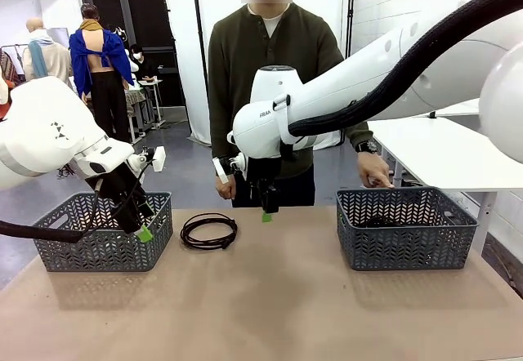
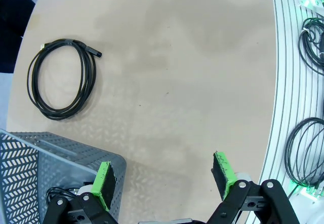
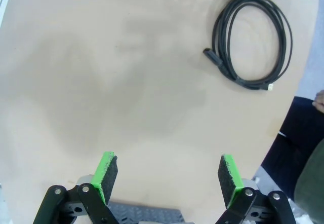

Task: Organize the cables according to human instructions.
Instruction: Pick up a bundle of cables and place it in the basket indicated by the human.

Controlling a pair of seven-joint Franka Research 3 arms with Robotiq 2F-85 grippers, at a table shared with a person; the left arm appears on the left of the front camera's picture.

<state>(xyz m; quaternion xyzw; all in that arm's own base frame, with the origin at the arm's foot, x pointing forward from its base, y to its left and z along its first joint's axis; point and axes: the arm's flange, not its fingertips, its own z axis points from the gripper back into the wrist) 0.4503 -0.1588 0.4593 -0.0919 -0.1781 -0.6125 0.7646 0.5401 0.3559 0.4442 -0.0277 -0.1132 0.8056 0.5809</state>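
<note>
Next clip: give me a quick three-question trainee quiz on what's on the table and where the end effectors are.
1. True or false: the coiled cable on the table lies inside a basket.
2. Which end effector hangs by the left basket? A) left end effector B) right end effector
3. Fill in: the person's hand is at the far rim of the ____ basket.

Key:
1. False; it lies on the bare tabletop between the two baskets.
2. A; its jaws stand open and empty, as do the right one's.
3. Right.
</note>
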